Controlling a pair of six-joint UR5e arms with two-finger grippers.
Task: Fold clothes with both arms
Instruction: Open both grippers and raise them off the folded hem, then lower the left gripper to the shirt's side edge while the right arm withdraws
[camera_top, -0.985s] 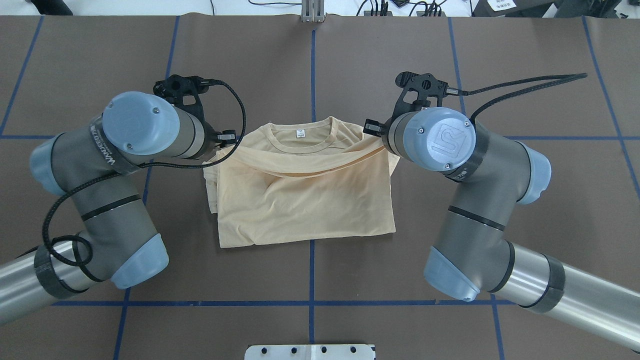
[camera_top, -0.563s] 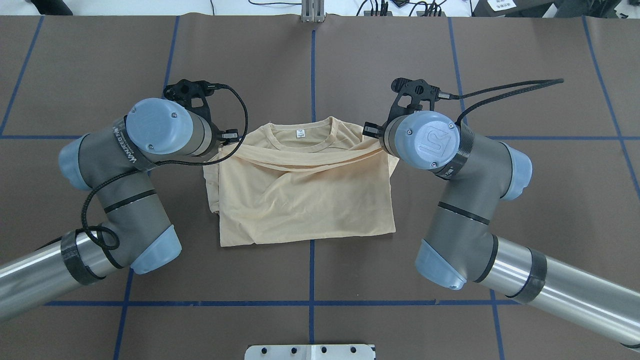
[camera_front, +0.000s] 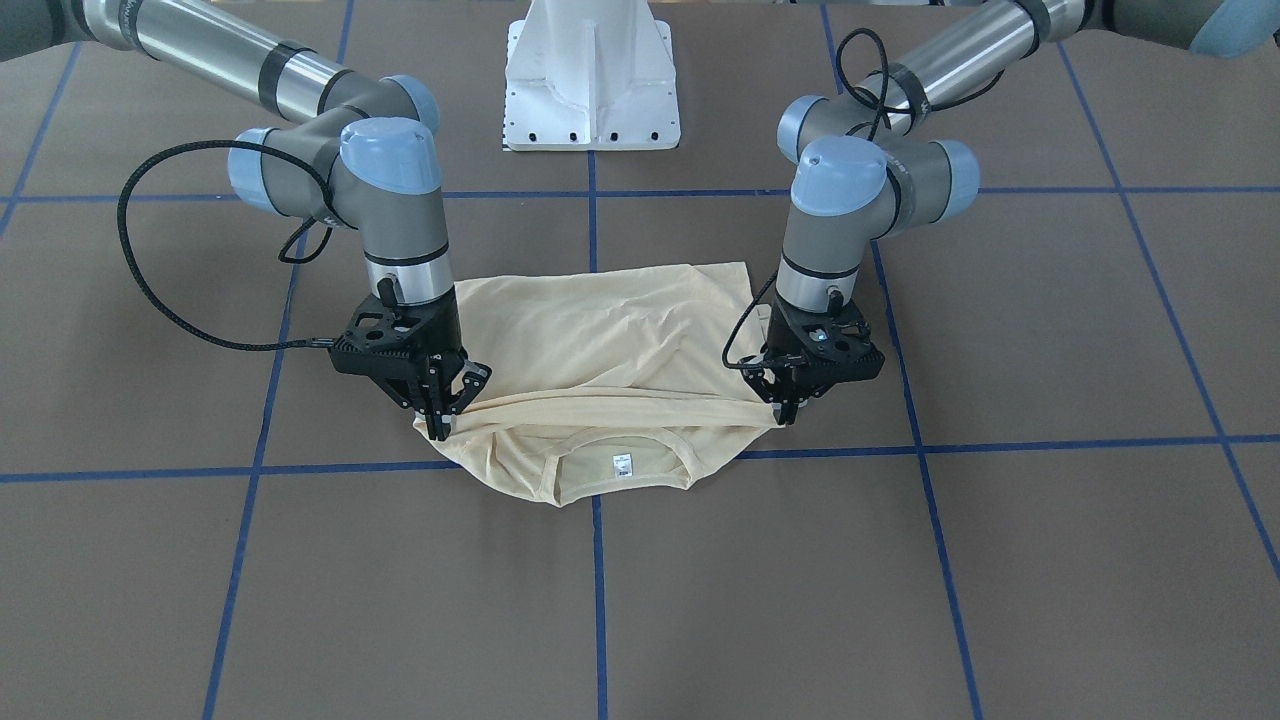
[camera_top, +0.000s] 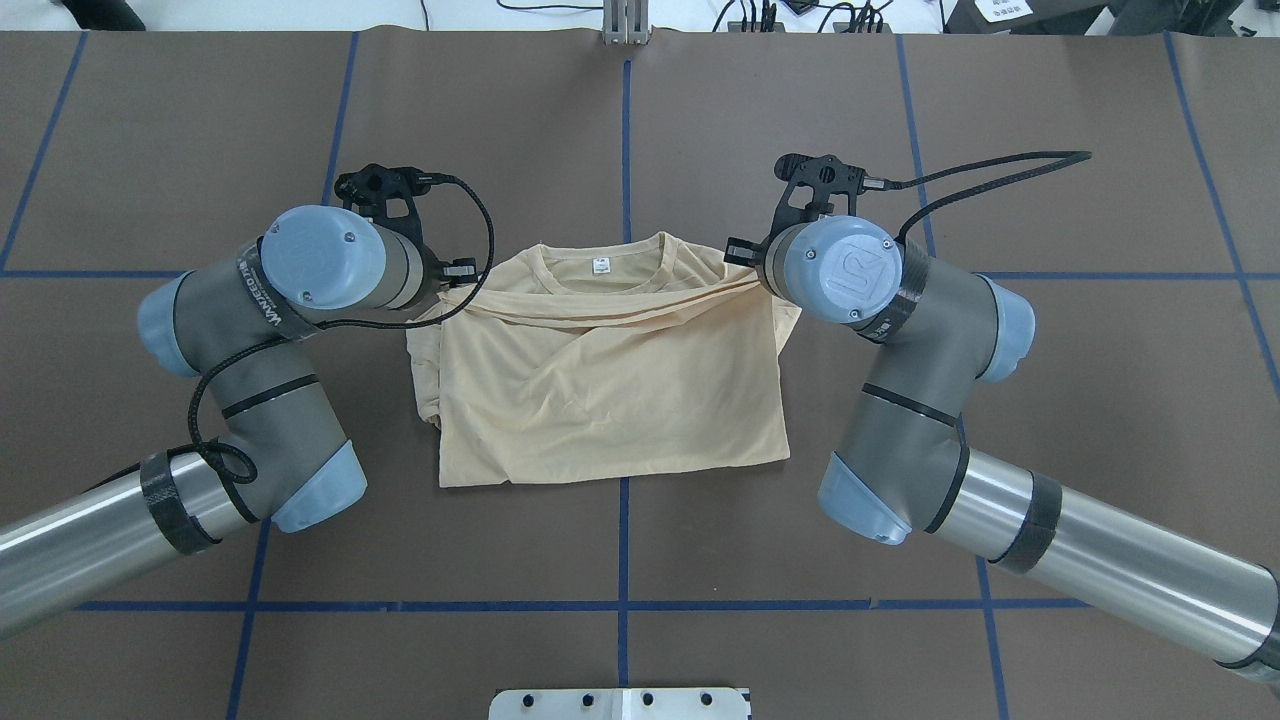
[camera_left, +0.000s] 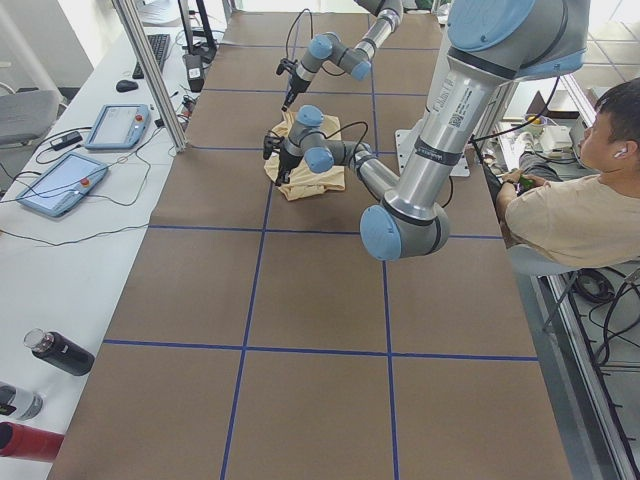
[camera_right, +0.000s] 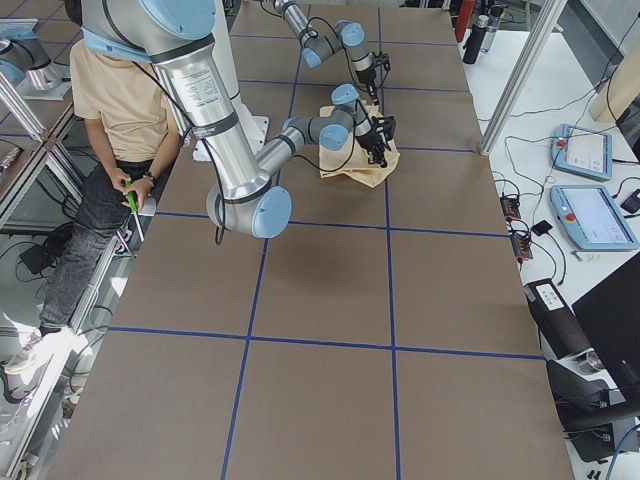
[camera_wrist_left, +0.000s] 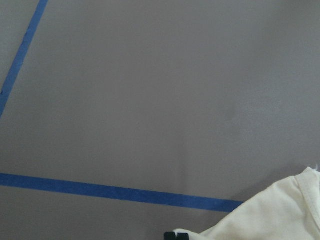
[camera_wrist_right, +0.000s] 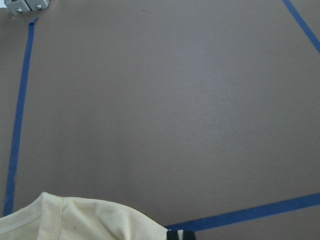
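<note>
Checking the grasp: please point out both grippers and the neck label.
left gripper (camera_front: 787, 408): exterior front-facing view, between the fingertips pinching the T-shirt (camera_front: 600, 330).
right gripper (camera_front: 440, 422): exterior front-facing view, between the fingertips at the fold.
neck label (camera_front: 622, 464): exterior front-facing view, its middle.

The table (camera_top: 700, 130) has a brown cover, divided by blue tape lines (camera_top: 400, 606) into big squares. Beside it stands a white bench (camera_left: 80, 270) with two control tablets (camera_left: 58, 183), a keyboard (camera_left: 160, 50) and bottles (camera_left: 60, 352). At the opposite side a person (camera_left: 580, 210) sits.
</note>
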